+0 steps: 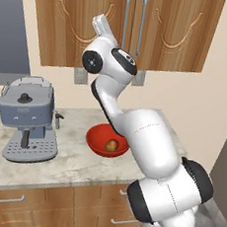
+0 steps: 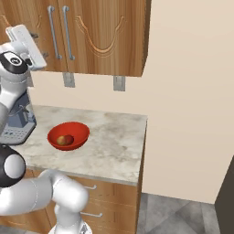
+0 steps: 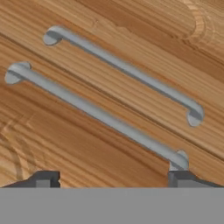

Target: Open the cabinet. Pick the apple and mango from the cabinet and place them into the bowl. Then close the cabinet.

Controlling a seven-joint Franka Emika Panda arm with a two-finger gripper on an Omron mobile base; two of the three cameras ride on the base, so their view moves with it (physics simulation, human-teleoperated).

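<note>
The wooden cabinet (image 1: 85, 23) hangs above the counter with both doors shut, and its two silver bar handles (image 1: 125, 20) meet at the middle. In the hand view the handles (image 3: 98, 113) run diagonally across the wood, close in front of my gripper (image 3: 113, 179). Its fingertips (image 3: 46, 178) stand wide apart, open, with nothing between them. The hand (image 2: 22, 37) is raised at the cabinet's left door. The red bowl (image 1: 96, 133) (image 2: 80, 132) sits on the counter below and holds yellowish-brown fruit (image 1: 111, 145) (image 2: 66, 140). I cannot tell apple from mango.
A grey coffee machine (image 1: 28, 119) (image 2: 18, 121) stands left of the bowl on the marble counter (image 1: 70, 165). Wooden drawers (image 1: 22, 200) run below it. The counter ends at a beige wall (image 2: 192, 114) on the right. Two outlet plates (image 2: 119, 83) sit under the cabinet.
</note>
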